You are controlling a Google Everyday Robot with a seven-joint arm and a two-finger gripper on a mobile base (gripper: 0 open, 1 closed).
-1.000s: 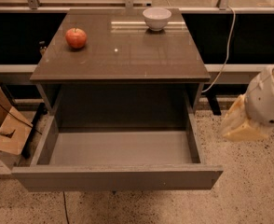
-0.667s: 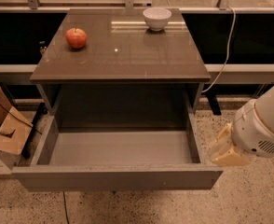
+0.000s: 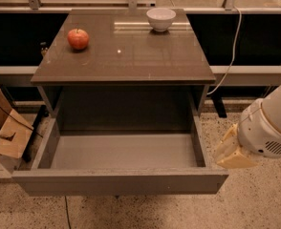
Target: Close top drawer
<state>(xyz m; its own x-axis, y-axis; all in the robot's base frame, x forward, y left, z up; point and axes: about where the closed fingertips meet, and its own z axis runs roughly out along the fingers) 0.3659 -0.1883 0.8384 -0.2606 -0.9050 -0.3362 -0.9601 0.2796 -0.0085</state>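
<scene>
The end effector [image 3: 232, 152] is hanging just beside the right front corner of the drawer [image 3: 121, 181]; it is shut, but any contact cannot be told. The drawer is standing pulled out beneath the desk [image 3: 131, 56].

We see the wide grey-brown top drawer [image 3: 116, 181] standing open, our cream-coloured gripper [image 3: 232, 153] just beside its right front corner, a red apple [image 3: 78, 38] and white bowl [image 3: 160, 18] on the glossy cabinet top [image 3: 131, 56].
</scene>
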